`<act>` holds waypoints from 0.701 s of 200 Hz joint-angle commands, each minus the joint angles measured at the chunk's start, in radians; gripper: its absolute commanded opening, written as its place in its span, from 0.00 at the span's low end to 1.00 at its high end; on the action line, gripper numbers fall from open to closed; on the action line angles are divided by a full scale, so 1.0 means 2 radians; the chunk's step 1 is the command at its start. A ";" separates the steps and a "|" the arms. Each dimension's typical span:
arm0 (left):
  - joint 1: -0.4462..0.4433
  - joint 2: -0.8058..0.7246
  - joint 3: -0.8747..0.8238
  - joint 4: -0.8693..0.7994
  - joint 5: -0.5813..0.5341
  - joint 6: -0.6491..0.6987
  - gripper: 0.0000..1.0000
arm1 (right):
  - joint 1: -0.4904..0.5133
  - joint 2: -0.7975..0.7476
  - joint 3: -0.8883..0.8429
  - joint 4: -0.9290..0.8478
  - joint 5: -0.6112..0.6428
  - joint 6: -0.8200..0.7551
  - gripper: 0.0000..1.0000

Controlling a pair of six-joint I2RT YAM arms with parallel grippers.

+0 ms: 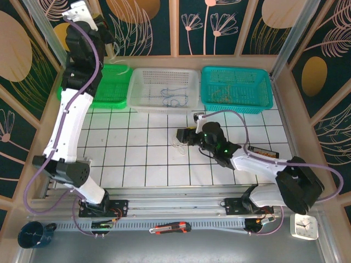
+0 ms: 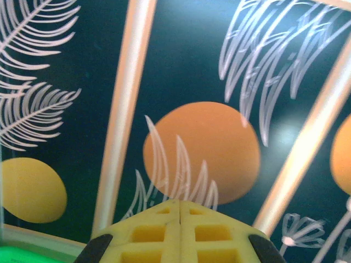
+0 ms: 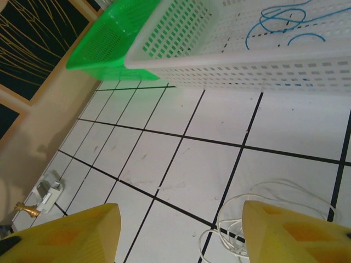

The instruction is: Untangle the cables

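The left end effector stood high, fingers pressed together; the right end effector hung low, fingers apart.

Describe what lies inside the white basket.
Thin blue cables lie loose on the white basket's floor. From the right wrist, its near wall covers the floor's near part.

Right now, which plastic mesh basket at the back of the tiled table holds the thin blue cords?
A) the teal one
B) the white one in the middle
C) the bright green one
B: the thin blue cords lie on the floor of the white mesh basket, between the green basket and the teal basket.
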 commanded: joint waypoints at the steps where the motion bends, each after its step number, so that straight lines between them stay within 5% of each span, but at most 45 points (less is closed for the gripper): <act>1: 0.028 0.046 0.024 0.030 -0.003 0.013 0.00 | -0.004 -0.037 0.001 -0.041 0.017 -0.013 0.61; 71: 0.107 0.168 -0.019 0.085 0.021 0.011 0.00 | -0.006 -0.088 -0.011 -0.082 0.022 -0.013 0.61; 125: 0.125 0.211 -0.055 0.081 0.026 0.005 0.00 | -0.007 -0.112 -0.020 -0.110 0.037 -0.021 0.61; 140: 0.125 0.201 -0.070 0.090 0.039 -0.003 0.43 | -0.009 -0.108 -0.022 -0.109 0.039 -0.022 0.62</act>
